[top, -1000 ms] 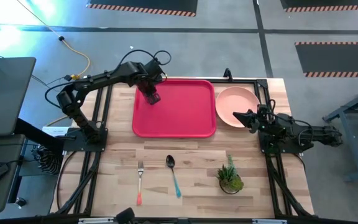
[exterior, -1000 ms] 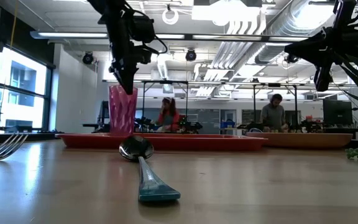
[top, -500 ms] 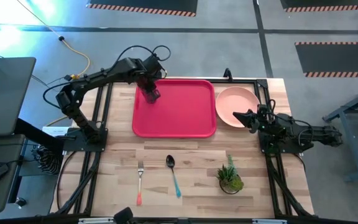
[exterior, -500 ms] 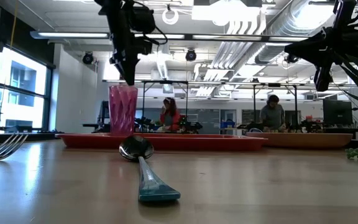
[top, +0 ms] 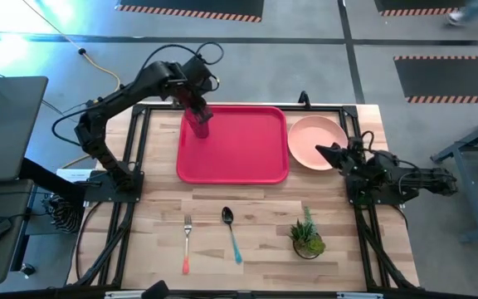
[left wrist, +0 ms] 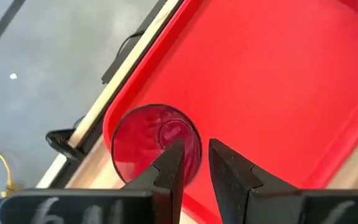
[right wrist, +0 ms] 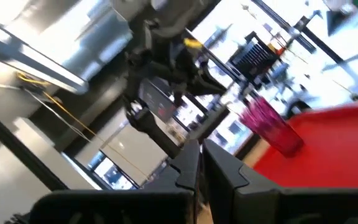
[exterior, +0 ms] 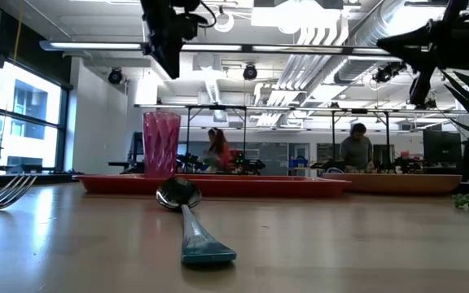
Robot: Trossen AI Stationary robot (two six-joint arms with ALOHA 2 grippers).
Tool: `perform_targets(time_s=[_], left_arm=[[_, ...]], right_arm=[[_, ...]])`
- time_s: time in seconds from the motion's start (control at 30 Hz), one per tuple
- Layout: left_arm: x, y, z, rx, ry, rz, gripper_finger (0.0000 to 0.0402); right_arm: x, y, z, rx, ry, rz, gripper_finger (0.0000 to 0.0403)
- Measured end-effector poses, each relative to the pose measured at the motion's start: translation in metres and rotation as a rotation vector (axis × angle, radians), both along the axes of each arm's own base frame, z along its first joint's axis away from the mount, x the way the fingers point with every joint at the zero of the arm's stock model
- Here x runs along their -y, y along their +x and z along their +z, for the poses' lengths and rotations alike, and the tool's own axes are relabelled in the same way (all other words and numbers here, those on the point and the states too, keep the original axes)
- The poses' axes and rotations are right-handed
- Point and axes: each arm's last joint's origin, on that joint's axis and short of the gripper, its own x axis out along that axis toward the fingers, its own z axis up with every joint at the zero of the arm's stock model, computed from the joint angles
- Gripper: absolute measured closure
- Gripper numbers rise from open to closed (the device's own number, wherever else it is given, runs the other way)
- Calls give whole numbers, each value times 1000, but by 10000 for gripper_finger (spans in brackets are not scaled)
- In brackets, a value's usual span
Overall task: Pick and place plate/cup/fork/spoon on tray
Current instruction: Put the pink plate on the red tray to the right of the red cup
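The cup [top: 201, 125] stands upright on its base in the far left corner of the red tray [top: 239, 154]; it also shows in the low view [exterior: 161, 144]. My left gripper [left wrist: 195, 163] hovers above the cup, clear of it [exterior: 169, 57], with a narrow gap between its fingers. The plate [top: 314, 137] lies on the table right of the tray. My right gripper [top: 325, 152] is shut and raised over the plate's near right rim. The fork [top: 186, 242] and the spoon [top: 231, 232] lie on the table near the front edge.
A small potted plant [top: 307, 237] stands at the front right, near the right arm's base. The tray's middle and right part [top: 256, 141] are bare. People stand in the room beyond the table [exterior: 357, 150].
My left gripper has risen straight up from the cup's rim and now hangs clear above it. The cup stays upright in the tray's far left corner. My right gripper has risen a little over the plate.
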Motion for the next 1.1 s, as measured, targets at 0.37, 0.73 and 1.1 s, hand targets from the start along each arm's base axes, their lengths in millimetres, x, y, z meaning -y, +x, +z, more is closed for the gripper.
perform_targets(time_s=[0.37, 0.73, 1.1], left_arm=[[44, -9, 28, 107, -38, -28, 338], [92, -10, 45, 168, 24, -44, 339], [120, 2, 10, 144, 8, -37, 339]], right_arm=[[0, -18, 39, 244, -206, -123, 352], [2, -33, 97, -216, -192, -178, 288], [2, -1, 124, -903, -163, -67, 289]])
